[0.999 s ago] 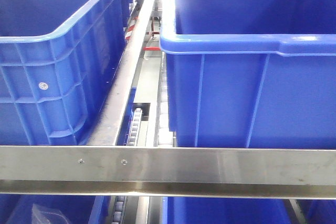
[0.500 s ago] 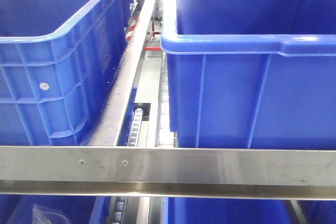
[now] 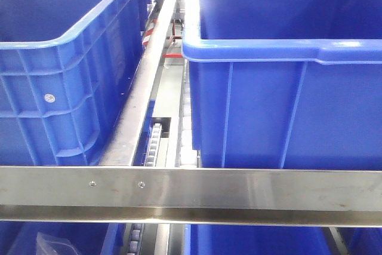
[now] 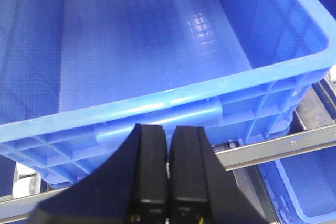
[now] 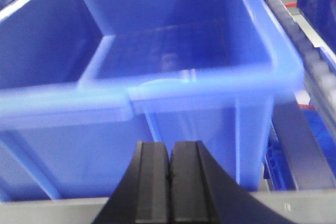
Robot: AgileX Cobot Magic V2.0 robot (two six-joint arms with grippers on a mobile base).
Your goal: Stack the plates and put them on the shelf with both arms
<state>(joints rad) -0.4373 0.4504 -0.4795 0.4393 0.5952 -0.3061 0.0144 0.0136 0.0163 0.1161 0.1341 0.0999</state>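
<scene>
Facing the rack, front cam showed 2 big blue bins: left bin (image 3: 65,70) & right bin (image 3: 286,88), w/ a steel crossbar (image 3: 191,194) below them and a roller track (image 3: 156,141) between. No plates visible in any view, so their position & orientation couldn't be told. Left gripper (image 4: 169,177) was fully closed, jaws touching, holding nothing, above a bin rim. Right gripper (image 5: 169,177) likewise pressed closed, empty; that view was blurred.

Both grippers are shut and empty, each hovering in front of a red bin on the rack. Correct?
Not quite: the bins are blue, not red. The left wrist view shows the left gripper shut and empty before a blue bin; the right gripper likewise.
</scene>
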